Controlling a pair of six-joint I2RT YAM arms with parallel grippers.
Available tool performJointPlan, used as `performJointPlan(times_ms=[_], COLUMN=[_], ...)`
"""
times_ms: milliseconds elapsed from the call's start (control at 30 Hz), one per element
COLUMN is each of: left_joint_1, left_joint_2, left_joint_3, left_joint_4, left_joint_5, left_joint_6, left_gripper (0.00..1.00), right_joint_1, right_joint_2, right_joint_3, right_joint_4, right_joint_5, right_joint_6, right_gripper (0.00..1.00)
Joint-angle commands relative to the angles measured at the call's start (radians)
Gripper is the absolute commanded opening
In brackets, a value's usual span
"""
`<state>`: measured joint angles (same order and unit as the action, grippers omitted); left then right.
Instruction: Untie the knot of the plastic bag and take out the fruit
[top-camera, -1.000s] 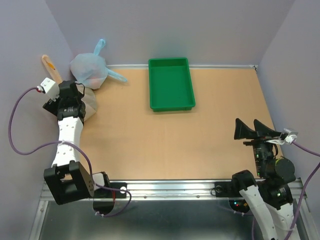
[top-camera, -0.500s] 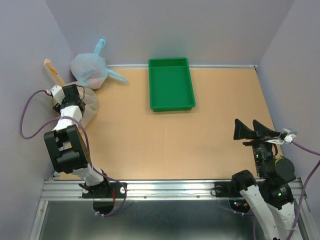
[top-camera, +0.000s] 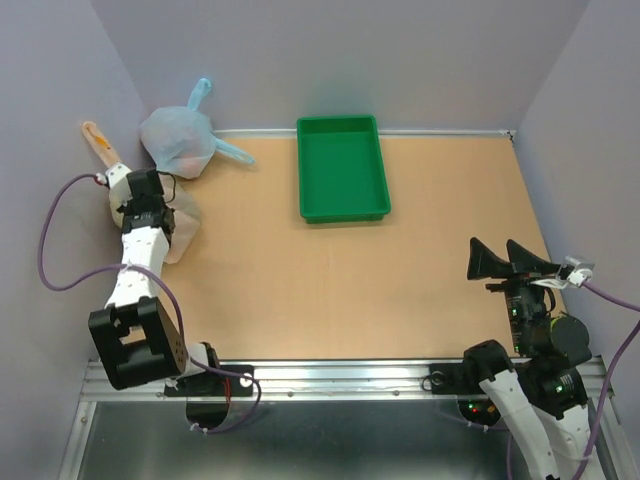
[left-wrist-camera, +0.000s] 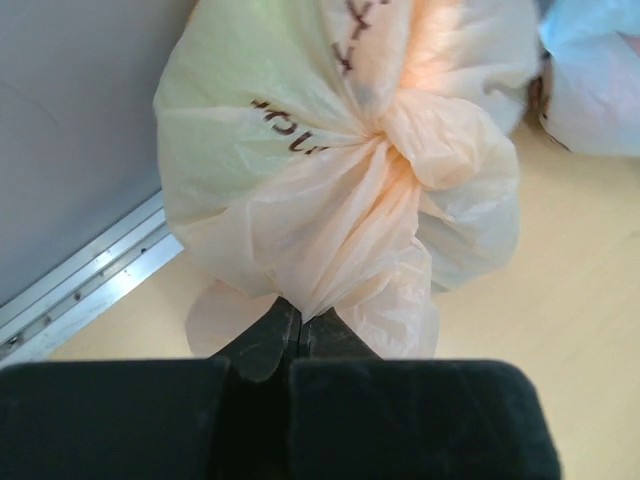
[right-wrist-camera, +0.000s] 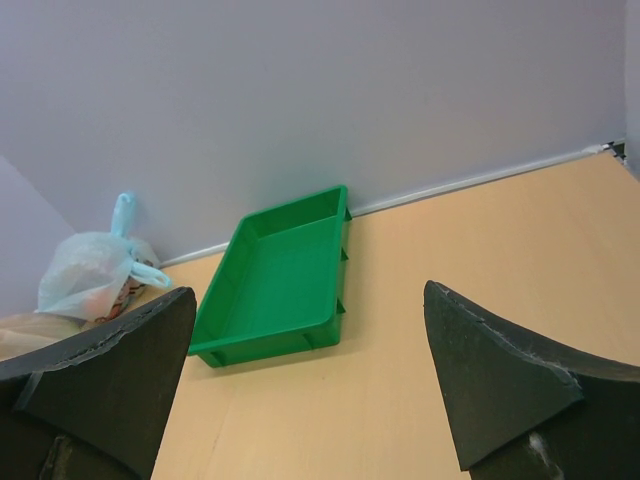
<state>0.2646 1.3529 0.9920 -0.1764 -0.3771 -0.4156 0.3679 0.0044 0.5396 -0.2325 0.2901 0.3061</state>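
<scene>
Plastic bag (left-wrist-camera: 300, 200) looks thin, limp, slippery; left pincer (left-wrist-camera: 295, 330) clamps it just below the knot (left-wrist-camera: 425, 140), right pincer (right-wrist-camera: 309, 292) gapes apart

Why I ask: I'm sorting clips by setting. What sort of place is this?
Likely a lab robot cell: lavender walls box in a wooden tabletop, a metal rail carries the arm bases, and the only props are a green tray, the plastic bag and a pale blue bag.

pale lavender walls (top-camera: 350, 60), light wooden tabletop (top-camera: 330, 290), metal rail (top-camera: 340, 378)
</scene>
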Motion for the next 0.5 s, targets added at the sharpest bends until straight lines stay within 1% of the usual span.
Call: performJointPlan(times_ms=[0,33,100,133,167,233,267,333,367,400,467], left_joint_1=[-0.109,-0.170,-0.240,-0.261,-0.333,-0.384,-0.428,-0.467,-0.484,-0.516,-0.545], left_joint_2=[-0.109,-0.116,-0.138,-0.149,-0.159,-0.196,-0.208,-0.244,-0.253,-0.271,-0.296], left_joint_3=[0.011,0.016,0.030,0.031,0.039,0.040,0.042,0.042,0.043,0.049,0.056], left_joint_4=[-0.038,-0.073,-0.107,-0.139,-0.156,-0.201,-0.219,-0.267,-0.285,-0.304,-0.349], left_joint_5=[-0.074,-0.085,-0.098,-0.098,-0.097,-0.092,-0.098,-0.077,-0.060,-0.025,0.016], left_joint_6=[0.047,0.052,0.058,0.060,0.060,0.054,0.044,0.031,0.023,0.018,0.009], left_gripper=[0.00,0.00,0.00,0.00,0.00,0.00,0.00,0.00,0.00,0.00,0.00], right_joint_1=[0.006,0.006,0.006,0.006,0.006,0.005,0.006,0.006,0.006,0.006,0.006], right_joint_2=[-0.009,-0.009,0.038,0.083,0.106,0.167,0.233,0.310,0.384,0.419,0.482], right_joint_3=[0.034,0.039,0.051,0.065,0.072,0.107,0.121,0.144,0.173,0.186,0.213], right_joint_4=[0.002,-0.002,-0.025,-0.031,-0.040,-0.074,-0.089,-0.123,-0.132,-0.146,-0.149], right_joint_5=[-0.017,-0.017,-0.023,-0.029,-0.052,-0.086,-0.121,-0.166,-0.214,-0.247,-0.302], right_joint_6=[-0.044,-0.042,-0.036,-0.029,-0.022,-0.006,0.002,0.034,0.045,0.053,0.073], right_gripper=[1.00,1.00,1.00,1.00,1.00,1.00,1.00,1.00,1.00,1.00,1.00])
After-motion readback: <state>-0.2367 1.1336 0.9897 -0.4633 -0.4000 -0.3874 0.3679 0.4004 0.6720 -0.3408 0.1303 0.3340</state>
